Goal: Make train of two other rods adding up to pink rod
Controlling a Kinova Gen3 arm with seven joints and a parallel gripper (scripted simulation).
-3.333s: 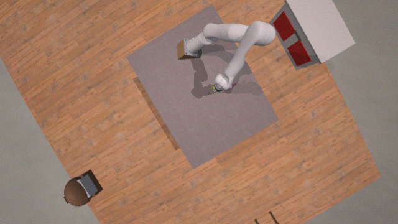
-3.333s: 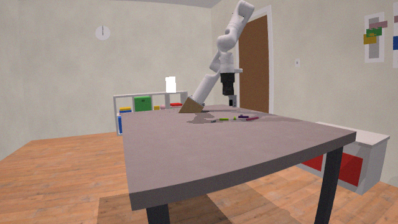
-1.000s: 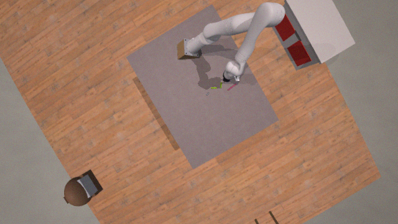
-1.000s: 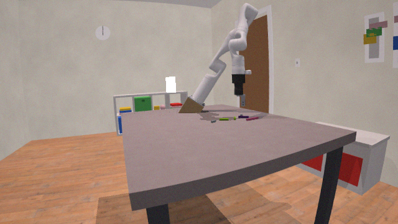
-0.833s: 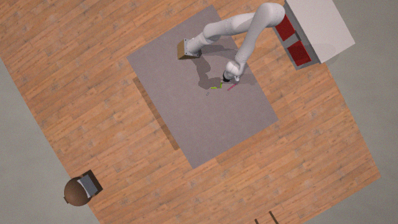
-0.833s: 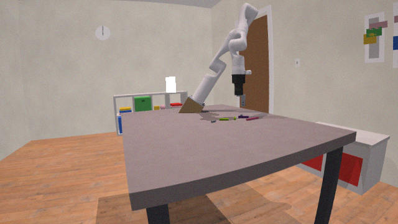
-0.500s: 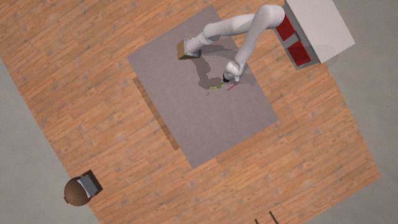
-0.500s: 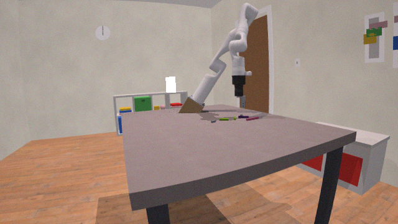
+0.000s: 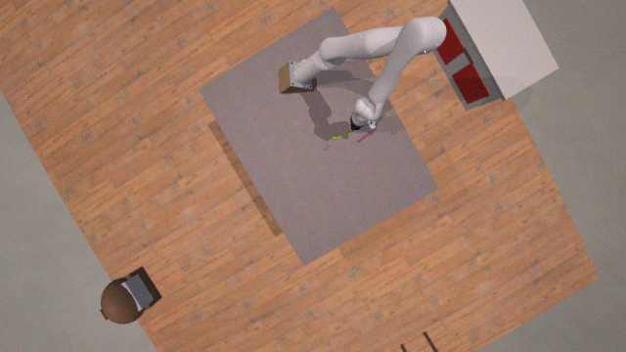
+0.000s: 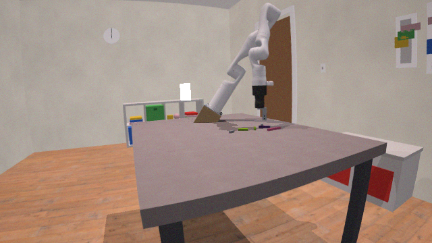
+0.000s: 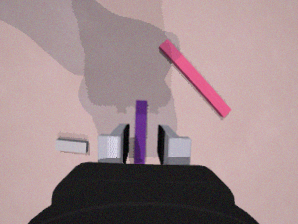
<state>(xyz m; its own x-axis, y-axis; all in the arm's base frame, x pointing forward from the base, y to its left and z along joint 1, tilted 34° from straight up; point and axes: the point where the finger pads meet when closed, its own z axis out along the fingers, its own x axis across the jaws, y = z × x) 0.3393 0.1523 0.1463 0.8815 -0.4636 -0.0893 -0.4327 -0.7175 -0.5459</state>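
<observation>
The pink rod [image 9: 364,137] [image 10: 273,128] [image 11: 195,77] lies flat on the grey table [image 9: 318,205] [image 10: 202,162]. The purple rod [image 10: 264,127] [image 11: 141,130] lies flat just left of it, straight below my gripper [image 9: 356,126] [image 10: 264,116] [image 11: 143,138]. The gripper hangs a little above the table with its fingers part way open. In the wrist view the purple rod shows between the fingers with a gap on each side. A grey rod [image 9: 326,147] [image 10: 231,131] [image 11: 72,145] and a lime rod [image 9: 336,138] [image 10: 242,129] lie further left. In the top view the purple rod is hidden under the wrist.
A second short greenish rod [image 9: 347,133] [image 10: 254,128] lies between the lime rod and the gripper. The arm's base [image 9: 289,78] [image 10: 206,115] stands at the table's back. A white bench with red panels [image 9: 494,44] [image 10: 385,179] stands beside the table.
</observation>
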